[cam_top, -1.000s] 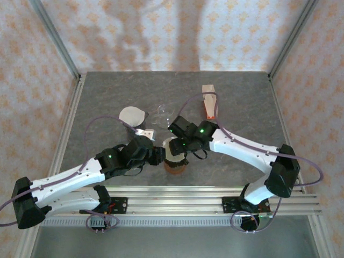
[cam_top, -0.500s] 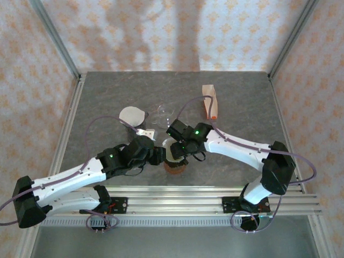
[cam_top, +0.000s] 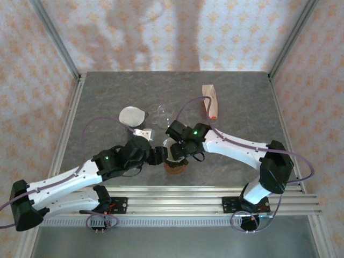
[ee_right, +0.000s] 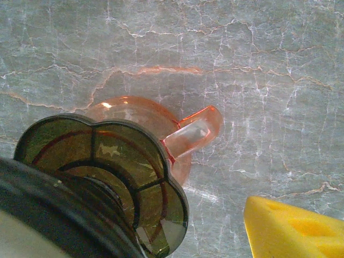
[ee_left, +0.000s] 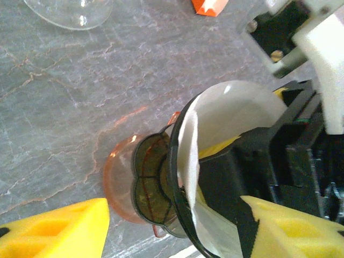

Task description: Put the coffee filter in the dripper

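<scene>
The right gripper (cam_top: 176, 151) has one black finger with a yellow pad inside the white paper coffee filter (ee_left: 231, 107) and its other yellow finger (ee_right: 290, 228) outside the cone; whether it clamps cannot be told. The filter lies in the dark smoked plastic dripper (ee_right: 107, 161), seated on the orange translucent handled cup (ee_right: 191, 131). The left gripper (cam_top: 159, 156) has its jaws spread wide, with its yellow fingers (ee_left: 54, 231) on either side of the dripper and no contact visible. The grey marbled table (ee_right: 252, 54) lies beneath.
</scene>
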`<move>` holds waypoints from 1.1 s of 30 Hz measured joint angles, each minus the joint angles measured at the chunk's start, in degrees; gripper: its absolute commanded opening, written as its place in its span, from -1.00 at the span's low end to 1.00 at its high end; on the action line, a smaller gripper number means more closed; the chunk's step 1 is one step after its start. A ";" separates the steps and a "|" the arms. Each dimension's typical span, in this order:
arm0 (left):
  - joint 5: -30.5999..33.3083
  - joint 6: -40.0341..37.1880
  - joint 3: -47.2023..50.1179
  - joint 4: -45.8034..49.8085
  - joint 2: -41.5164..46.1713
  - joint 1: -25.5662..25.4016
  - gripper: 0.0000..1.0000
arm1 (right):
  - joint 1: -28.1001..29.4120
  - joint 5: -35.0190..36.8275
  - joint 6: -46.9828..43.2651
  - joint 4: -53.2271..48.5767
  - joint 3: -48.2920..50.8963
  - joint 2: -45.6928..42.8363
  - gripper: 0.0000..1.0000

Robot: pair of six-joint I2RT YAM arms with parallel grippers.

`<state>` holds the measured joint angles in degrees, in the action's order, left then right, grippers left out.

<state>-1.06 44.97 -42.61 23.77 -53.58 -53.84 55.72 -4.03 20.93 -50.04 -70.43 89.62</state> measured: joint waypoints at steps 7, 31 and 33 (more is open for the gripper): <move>0.02 0.04 -0.04 -0.87 -2.32 0.02 0.13 | 0.00 0.00 0.00 0.00 0.00 0.02 0.37; 0.39 -0.02 -0.15 -0.17 -4.07 0.02 -0.18 | 0.11 0.85 1.16 1.99 0.00 -5.16 0.38; 0.37 -0.02 -0.15 -0.17 -4.07 0.02 -0.18 | 0.11 1.09 1.57 2.01 0.00 -7.02 0.38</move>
<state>-0.69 44.95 -42.76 23.59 -57.65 -53.82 55.83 -2.94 22.50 -48.03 -70.43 82.61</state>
